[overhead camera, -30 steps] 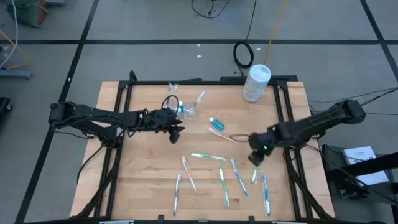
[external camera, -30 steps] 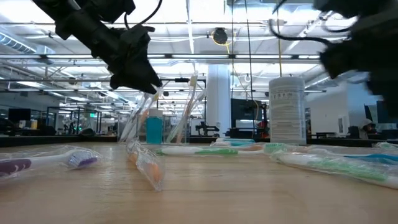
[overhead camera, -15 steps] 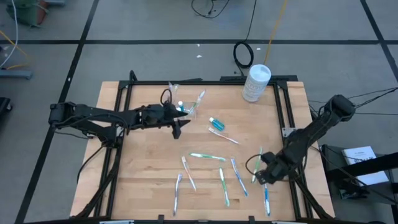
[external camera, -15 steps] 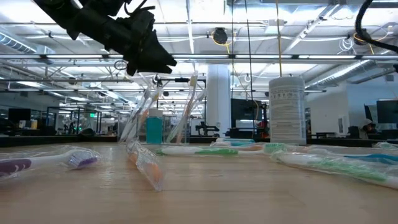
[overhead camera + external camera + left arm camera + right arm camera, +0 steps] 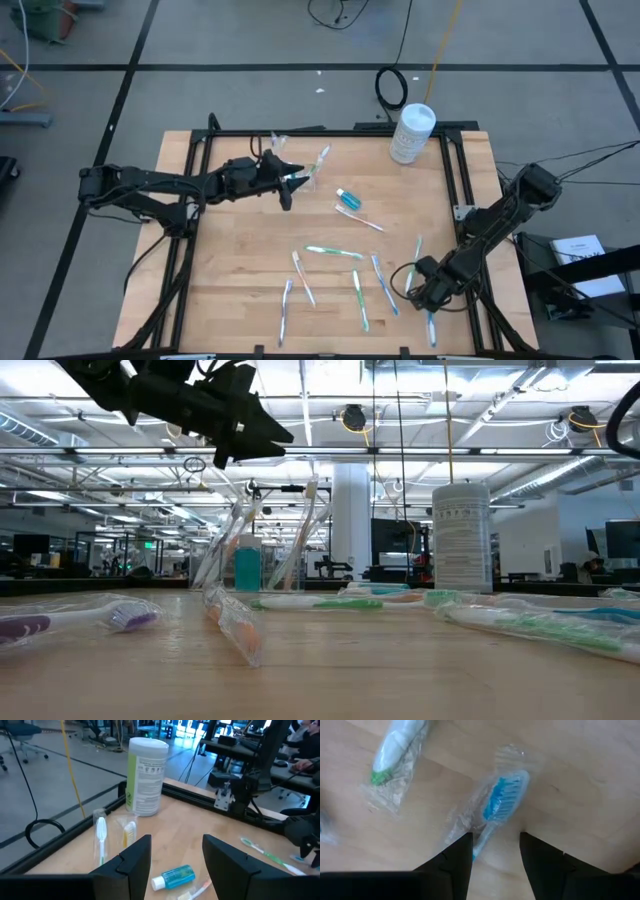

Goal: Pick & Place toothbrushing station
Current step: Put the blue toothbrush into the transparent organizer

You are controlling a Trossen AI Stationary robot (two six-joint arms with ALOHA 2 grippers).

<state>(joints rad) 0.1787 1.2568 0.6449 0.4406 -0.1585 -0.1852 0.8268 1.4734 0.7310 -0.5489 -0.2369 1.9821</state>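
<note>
Wooden table [image 5: 230, 280] held the toothbrushing station [image 5: 305, 172], upright, just ahead of the nearer left gripper [image 5: 288, 186], parted and empty; right gripper [image 5: 428, 298], parted, hovered over a blue toothbrush [image 5: 496, 810].

Left gripper [image 5: 268, 432] upper left of frame, dark, raised above table, fingers pointing right, a little apart, holding nothing. Below it, clear toothbrush holder [image 5: 245, 550] left of centre with wrapped toothbrushes leaning in it, teal bottle [image 5: 247, 568] within. White lidded tub [image 5: 461, 537] right of centre. Wrapped toothbrushes lie across wooden table [image 5: 330, 670]: purple-headed one [image 5: 75, 620] lower left, green-handled one [image 5: 540, 625] lower right.
</note>
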